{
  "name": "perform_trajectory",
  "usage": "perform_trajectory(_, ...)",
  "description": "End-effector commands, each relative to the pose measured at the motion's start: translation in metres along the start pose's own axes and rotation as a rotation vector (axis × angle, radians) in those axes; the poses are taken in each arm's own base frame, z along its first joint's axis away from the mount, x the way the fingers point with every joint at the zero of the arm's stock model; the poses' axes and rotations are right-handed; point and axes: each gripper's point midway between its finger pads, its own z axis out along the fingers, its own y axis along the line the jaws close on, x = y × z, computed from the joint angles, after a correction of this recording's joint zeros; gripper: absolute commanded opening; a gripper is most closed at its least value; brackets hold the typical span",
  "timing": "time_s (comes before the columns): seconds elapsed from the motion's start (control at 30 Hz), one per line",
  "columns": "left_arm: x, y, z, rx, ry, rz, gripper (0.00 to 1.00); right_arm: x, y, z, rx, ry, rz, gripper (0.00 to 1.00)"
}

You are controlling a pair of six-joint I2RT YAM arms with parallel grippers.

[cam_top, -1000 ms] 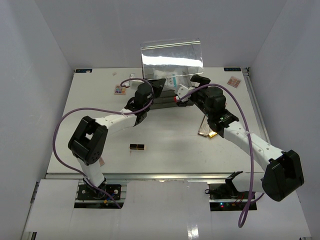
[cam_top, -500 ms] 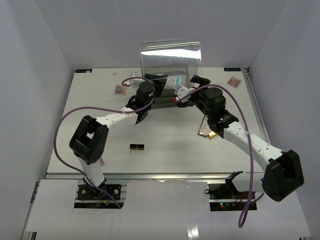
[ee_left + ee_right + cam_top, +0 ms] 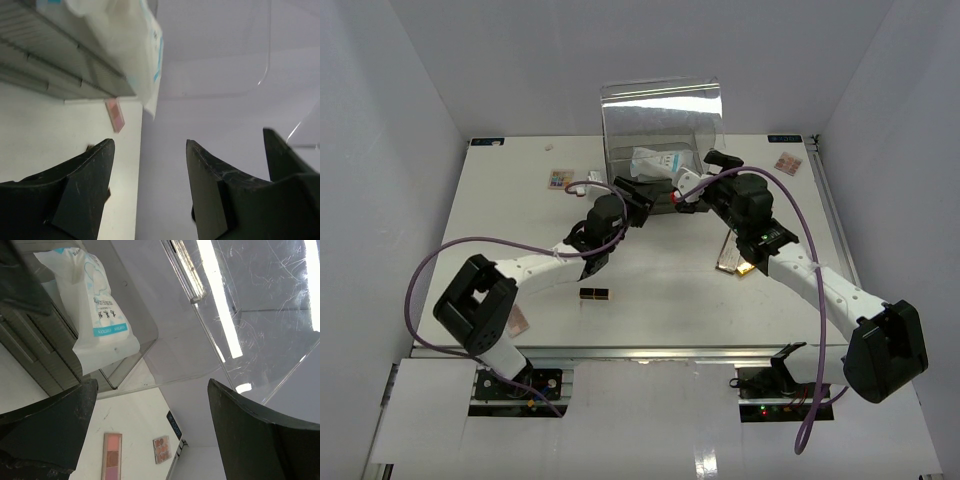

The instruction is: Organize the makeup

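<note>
The pale-blue sachet [image 3: 654, 160] lies in the clear acrylic box [image 3: 662, 108] at the back; I also see the sachet [image 3: 146, 55] hanging over the box's ribbed edge, and the sachet [image 3: 97, 310] again from the right. My left gripper [image 3: 636, 198] is open just in front of the box, and the left gripper [image 3: 150, 145] has nothing between its fingers. My right gripper [image 3: 704, 176] stands wide open beside the box, the right gripper [image 3: 152, 385] empty. A black-and-gold lipstick [image 3: 596, 293] lies mid-table. A gold compact [image 3: 731, 263] sits under the right arm.
A multicolour palette [image 3: 560, 179] lies at the back left and a pink one [image 3: 786, 163] at the back right. The right wrist view shows a long pink palette [image 3: 112, 455] and a small square palette [image 3: 162, 449]. A pink flat item [image 3: 520, 322] lies by the left arm's elbow.
My left gripper has opened, let go of the sachet and drawn back toward the near side. The sachet now rests in the box. The right arm has hardly moved.
</note>
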Motion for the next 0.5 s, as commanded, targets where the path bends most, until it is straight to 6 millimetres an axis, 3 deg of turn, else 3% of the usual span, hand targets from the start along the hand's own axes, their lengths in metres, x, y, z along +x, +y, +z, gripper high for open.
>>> perform_trajectory(0.0,0.011,0.004,-0.047,0.036,0.081,-0.022,0.69,-0.018,-0.034,-0.005,0.098,-0.050,0.015,0.97)
perform_trajectory(0.07,0.016,0.012,-0.067,0.039,0.126,-0.011,0.69,-0.017,-0.032,-0.006,0.092,-0.048,0.015,0.97)
perform_trajectory(0.2,0.027,0.072,-0.121,-0.039,0.233,0.057,0.68,-0.006,-0.008,-0.010,-0.003,-0.010,0.004,0.97)
perform_trajectory(0.23,0.024,0.077,-0.132,-0.034,0.233,0.084,0.69,0.000,0.000,-0.012,-0.029,0.004,0.000,0.97)
perform_trajectory(0.3,0.009,0.068,-0.156,0.023,0.199,0.123,0.70,0.020,0.029,-0.021,-0.094,0.046,-0.014,0.97)
perform_trajectory(0.4,-0.019,0.058,-0.182,0.085,0.110,0.264,0.79,0.048,0.076,-0.041,-0.201,0.095,-0.016,0.97)
perform_trajectory(0.47,-0.033,0.044,-0.191,0.126,0.060,0.374,0.88,0.052,0.100,-0.053,-0.277,0.083,0.018,0.97)
